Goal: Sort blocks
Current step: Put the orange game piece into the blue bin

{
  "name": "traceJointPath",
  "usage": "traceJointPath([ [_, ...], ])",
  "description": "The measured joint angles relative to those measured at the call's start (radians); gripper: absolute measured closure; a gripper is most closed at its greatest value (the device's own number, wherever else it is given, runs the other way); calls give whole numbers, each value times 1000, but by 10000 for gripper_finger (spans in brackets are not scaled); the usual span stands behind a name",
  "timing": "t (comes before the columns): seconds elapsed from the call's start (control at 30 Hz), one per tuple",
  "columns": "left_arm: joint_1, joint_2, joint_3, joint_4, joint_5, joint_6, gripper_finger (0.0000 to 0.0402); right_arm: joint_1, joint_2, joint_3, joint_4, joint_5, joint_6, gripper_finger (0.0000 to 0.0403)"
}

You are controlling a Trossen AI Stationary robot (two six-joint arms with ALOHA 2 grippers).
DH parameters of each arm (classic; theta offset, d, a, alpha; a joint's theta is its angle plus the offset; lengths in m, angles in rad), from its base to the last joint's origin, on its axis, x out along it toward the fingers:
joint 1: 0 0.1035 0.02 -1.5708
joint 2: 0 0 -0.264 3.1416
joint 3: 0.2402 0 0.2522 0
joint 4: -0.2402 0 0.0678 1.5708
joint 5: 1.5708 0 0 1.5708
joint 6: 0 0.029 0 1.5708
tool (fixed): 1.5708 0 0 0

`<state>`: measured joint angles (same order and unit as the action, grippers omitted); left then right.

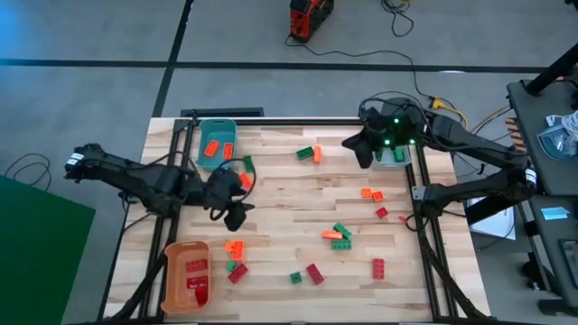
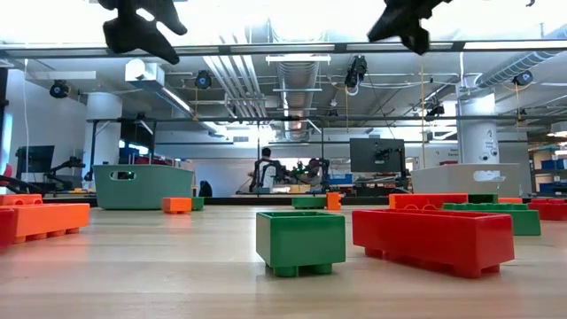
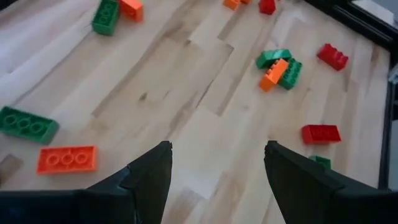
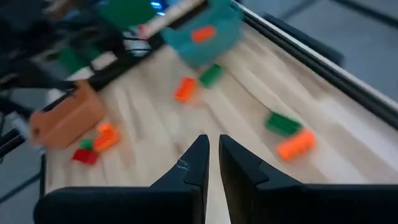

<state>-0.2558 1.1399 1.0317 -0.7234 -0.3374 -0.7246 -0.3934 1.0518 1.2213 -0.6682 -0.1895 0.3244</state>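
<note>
1. Left gripper (image 1: pixel 237 213) is hanging over the left part of the table (image 1: pixel 298 194), fingers spread wide and holding nothing; the wrist view is showing bare wood between the two fingertips.
2. Nearest loose blocks are lying at about 6 o'clock from it in the high view: an orange block (image 1: pixel 235 246) with a green and a red one just below. The orange bin (image 1: pixel 173 282) is sitting at about 7 o'clock, the teal bin (image 1: pixel 204 131) at about 11 o'clock, both already holding blocks.
3. In the left wrist view an orange block (image 3: pixel 66 158) is lying off to one side of the fingers, long axis running roughly across the gap line rather than into it; judging, the wrist needs a shift and a turn before closing.
4. Mid-table cluster (image 1: pixel 339 235) is lying at about 3 o'clock from the left gripper, well apart.
5. Right gripper (image 1: pixel 361 149) is moving over the back right part of the table, fingers nearly pressed together, empty; a green-and-orange pair (image 1: pixel 310 154) is lying at its 9 o'clock, near.
6. Judging: left arm is nearer the low cluster.
</note>
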Motion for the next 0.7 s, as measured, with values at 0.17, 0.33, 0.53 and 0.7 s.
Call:
traceJointPath([
  [0.17,84,4,0,65,203,100,171,43,64,0,177,-15,-30,374],
  [0.33,128,-14,6,68,268,196,171,106,147,2,263,-77,-22,374],
  [0.53,180,-39,58,4,218,222,171,184,230,79,119,-77,-22,374],
  [0.7,231,-40,122,-82,109,253,171,246,289,159,-47,-73,-44,374],
])
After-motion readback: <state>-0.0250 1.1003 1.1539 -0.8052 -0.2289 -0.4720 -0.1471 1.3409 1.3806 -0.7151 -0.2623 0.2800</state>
